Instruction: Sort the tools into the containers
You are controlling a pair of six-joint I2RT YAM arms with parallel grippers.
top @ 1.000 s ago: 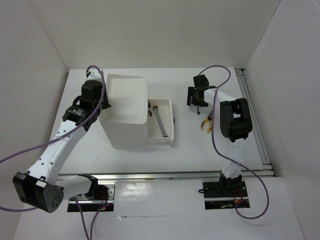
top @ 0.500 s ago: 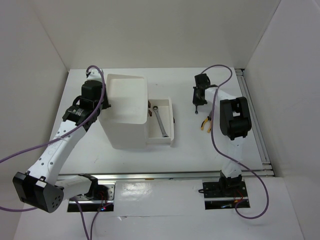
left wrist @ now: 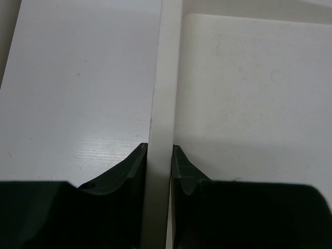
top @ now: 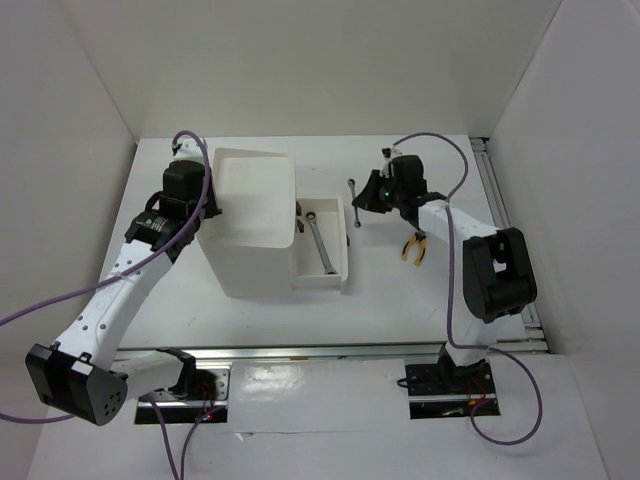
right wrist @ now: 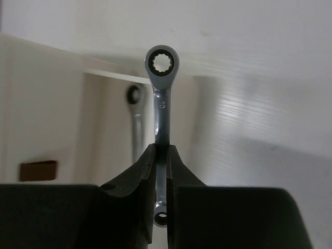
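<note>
My right gripper (top: 368, 198) is shut on a silver wrench (top: 354, 196), held above the table just right of the pulled-out drawer (top: 344, 262). In the right wrist view the wrench (right wrist: 162, 83) sticks out past the gripper (right wrist: 162, 148), ring end forward. A second silver wrench (top: 320, 240) lies in the drawer and shows behind the held one (right wrist: 136, 122). Yellow-handled pliers (top: 413, 247) lie on the table to the right. My left gripper (top: 206, 203) is shut on the left wall of the tall white box (top: 250, 235); that wall (left wrist: 165, 78) runs between the gripper (left wrist: 160, 150) jaws.
A dark reddish-brown handle (right wrist: 38, 170) on the box's front shows at the left of the right wrist view. White enclosure walls stand on three sides. A metal rail (top: 505, 230) runs along the table's right edge.
The right gripper closed on the wrench at the back right, then swung left with it toward the drawer. The left arm and box stayed put.
</note>
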